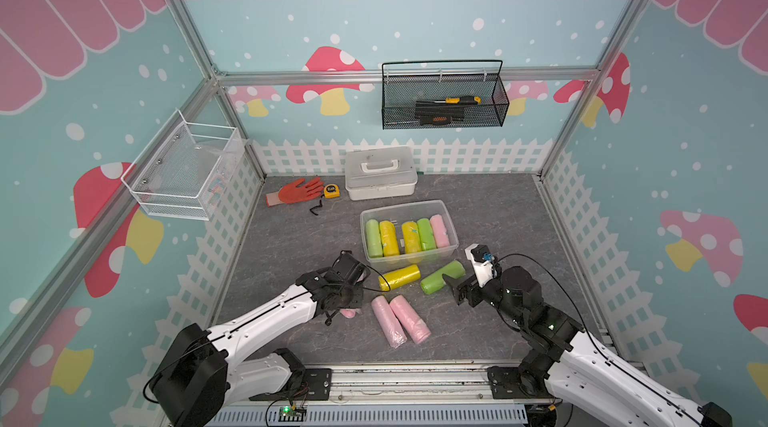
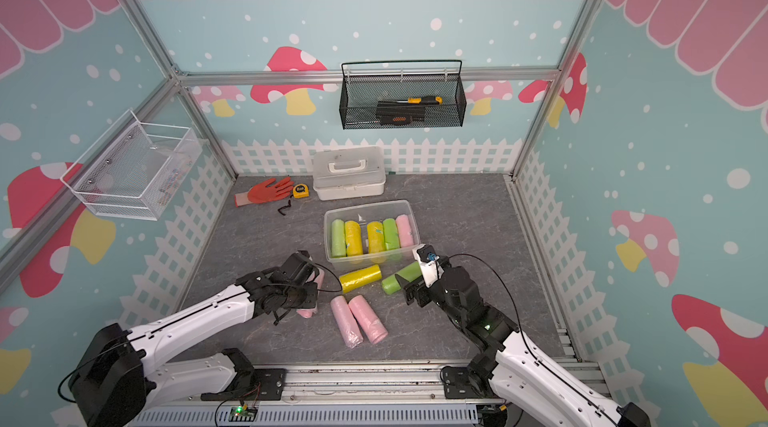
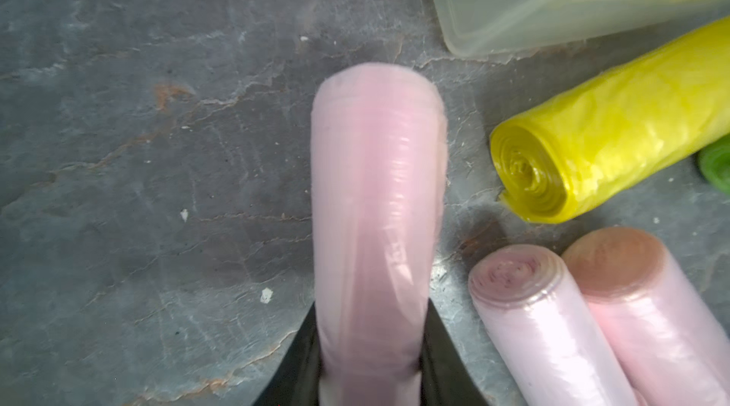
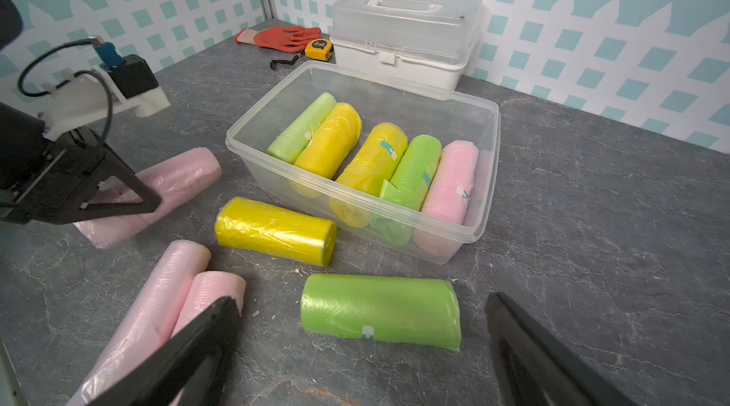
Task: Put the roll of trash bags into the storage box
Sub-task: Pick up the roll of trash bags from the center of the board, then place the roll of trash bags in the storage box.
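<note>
In both top views, the pink roll is seen clenched in the left claw, on the counter side, outside the storage box. In the left wrist view, the roll is pinched between both fingers. In the right wrist view, the right claw is spread wide short of and above a green roll.

White-shelled arms with black joints and black jaws.

Walls were teal with mushroom prints, pink scallop trim up top, white fence print low. Floor was grey slate-look. Aluminium frame ran along edges. Black mesh basket hung at 12 o'clock, white wire basket at 10.
</note>
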`<state>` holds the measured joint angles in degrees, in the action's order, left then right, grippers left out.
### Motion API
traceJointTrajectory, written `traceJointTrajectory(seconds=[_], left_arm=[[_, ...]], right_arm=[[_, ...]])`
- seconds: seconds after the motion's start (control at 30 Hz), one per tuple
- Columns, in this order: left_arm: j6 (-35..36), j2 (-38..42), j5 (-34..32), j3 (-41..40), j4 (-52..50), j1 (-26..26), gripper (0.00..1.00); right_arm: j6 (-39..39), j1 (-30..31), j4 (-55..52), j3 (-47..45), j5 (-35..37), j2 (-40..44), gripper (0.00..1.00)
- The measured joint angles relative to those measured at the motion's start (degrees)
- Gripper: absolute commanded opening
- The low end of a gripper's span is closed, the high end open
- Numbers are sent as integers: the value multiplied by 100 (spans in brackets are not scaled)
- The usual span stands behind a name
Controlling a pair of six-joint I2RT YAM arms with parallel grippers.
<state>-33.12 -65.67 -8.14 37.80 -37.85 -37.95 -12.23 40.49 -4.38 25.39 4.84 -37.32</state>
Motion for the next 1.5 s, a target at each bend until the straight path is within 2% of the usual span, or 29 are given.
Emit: traceJointTrajectory(seconds=[0.1,0.2,0.4,0.5,1.03,1.5], left_arm=[[-37,505,-90,-127,-15,2,15],[-63,903,-214,-157,-79,4,0],[-140,1687,-774,-120,-289,4,0],[-247,1749,-951,94,-442,7,0],[-605,-433,-758,3082,-1067,11,0],[-1473,-2295,-92,4625,-1523,2,0]], right_arm=[[0,0,-24,0,9,0,99],[0,0,-31,0,13,0,99],[0,0,-33,0,22,-26,98],[-2,0,-35,4,28,-44,99],[-4,0,-52,70,28,-175,99],[-24,0,-83,166,103,-76,99]])
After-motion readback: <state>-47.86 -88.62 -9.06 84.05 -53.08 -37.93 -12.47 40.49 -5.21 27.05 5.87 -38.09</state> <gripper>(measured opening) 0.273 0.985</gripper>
